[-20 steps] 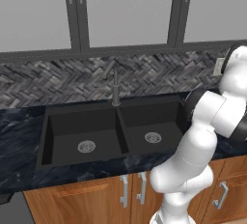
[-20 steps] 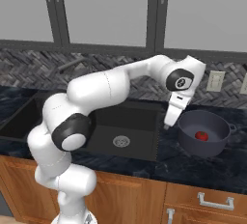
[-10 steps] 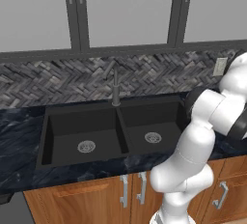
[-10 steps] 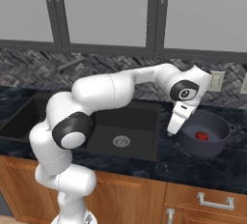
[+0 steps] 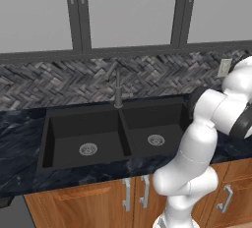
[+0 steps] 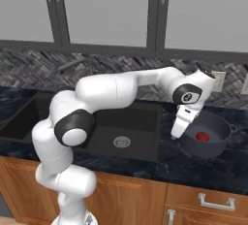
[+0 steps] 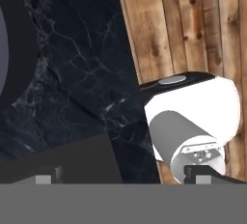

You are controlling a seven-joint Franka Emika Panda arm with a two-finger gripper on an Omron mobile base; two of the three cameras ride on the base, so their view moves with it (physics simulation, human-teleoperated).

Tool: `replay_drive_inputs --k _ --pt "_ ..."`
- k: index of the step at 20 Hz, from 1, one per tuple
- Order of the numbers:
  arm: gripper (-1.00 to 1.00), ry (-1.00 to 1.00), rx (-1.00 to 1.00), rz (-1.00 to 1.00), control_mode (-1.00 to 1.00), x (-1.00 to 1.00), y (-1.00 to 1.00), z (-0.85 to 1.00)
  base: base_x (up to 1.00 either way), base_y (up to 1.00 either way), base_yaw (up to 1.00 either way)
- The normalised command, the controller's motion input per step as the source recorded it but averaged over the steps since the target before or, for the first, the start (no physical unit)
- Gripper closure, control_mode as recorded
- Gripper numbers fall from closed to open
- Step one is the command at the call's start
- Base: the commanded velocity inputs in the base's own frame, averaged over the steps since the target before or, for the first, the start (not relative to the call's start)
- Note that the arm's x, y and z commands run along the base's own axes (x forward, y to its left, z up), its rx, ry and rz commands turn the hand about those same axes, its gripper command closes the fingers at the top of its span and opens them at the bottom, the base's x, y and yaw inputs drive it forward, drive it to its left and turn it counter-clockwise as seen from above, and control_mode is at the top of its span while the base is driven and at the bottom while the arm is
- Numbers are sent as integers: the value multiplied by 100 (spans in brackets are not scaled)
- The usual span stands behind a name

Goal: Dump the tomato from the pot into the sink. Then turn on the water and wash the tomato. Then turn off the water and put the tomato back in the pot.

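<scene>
While my gripper (image 6: pixel 177 133) hangs with its jaws spread wide and nothing between them, I place it at the pot's (image 6: pixel 209 135) nine o'clock rim, likely lined up for a rim grasp. I see the tomato (image 6: pixel 202 136) sitting inside the pot, on the counter (image 6: pixel 145 163) at the sink's (image 6: pixel 104 133) three o'clock, undumped.

We count one black sink (image 5: pixel 106 136) with two basins and two round silver drains (image 5: pixel 88 149), and one grey faucet (image 5: pixel 117 88) behind its divider. One dark pot (image 6: pixel 208 139) sits on the counter (image 6: pixel 213 168), holding one red tomato (image 6: pixel 202 136). We see two wall outlets (image 6: pixel 219 80) on the backsplash and four cabinet handles (image 5: pixel 127 194) below.
</scene>
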Motion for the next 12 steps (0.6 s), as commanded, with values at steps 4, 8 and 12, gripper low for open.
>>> replay_drive_inputs --k 4,8,12 --pt "-100 0 -3 0 -100 11 -3 -7 0 0 0" --pt "-100 0 -2 0 -100 12 -2 -12 0 0 0" --pt "-100 0 -1 0 -100 14 -5 -15 0 0 0"
